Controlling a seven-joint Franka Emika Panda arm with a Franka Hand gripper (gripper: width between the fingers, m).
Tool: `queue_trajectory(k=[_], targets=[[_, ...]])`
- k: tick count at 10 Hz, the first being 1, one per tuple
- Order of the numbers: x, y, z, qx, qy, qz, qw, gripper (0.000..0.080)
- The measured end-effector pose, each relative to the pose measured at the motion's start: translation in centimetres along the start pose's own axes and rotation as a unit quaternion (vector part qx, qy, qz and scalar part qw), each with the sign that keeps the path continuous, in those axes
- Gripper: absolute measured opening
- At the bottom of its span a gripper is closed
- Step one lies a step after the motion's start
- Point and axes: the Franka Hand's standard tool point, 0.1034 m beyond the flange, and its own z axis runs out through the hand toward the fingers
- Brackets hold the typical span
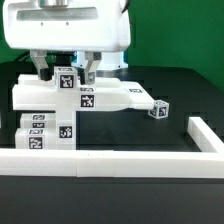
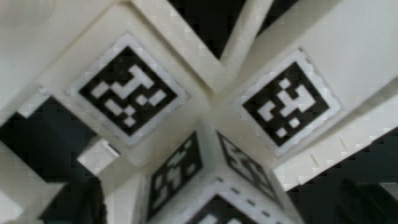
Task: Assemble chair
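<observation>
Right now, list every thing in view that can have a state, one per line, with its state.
Gripper: down over the chair parts, fingers either side of a tagged piece; open.
Chair parts: clustered together at the exterior view's left, against the rail; whether they are joined cannot be told.
Small tagged block: lying apart on the table, at the exterior view's right.
Rail: lying flat along the table's front.

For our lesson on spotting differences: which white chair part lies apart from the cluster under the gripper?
The small tagged block at the exterior view's right, lying on the dark table beyond the long piece's tip; the other parts crowd together beneath the gripper.
</observation>
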Motion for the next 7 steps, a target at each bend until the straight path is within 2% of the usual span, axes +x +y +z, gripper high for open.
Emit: queue_trajectory(k=[3,6,7], targets=[[-0.03,-0.09,0.02,0.0,0.0,-0.113,0.994,0.0649],[0.02,0.11,-0.01,-0.018,-0.003,-0.268,0.963,0.0649],[0.03,0.13,-0.01,-0.018,-0.003,-0.279,0.96,0.0649]])
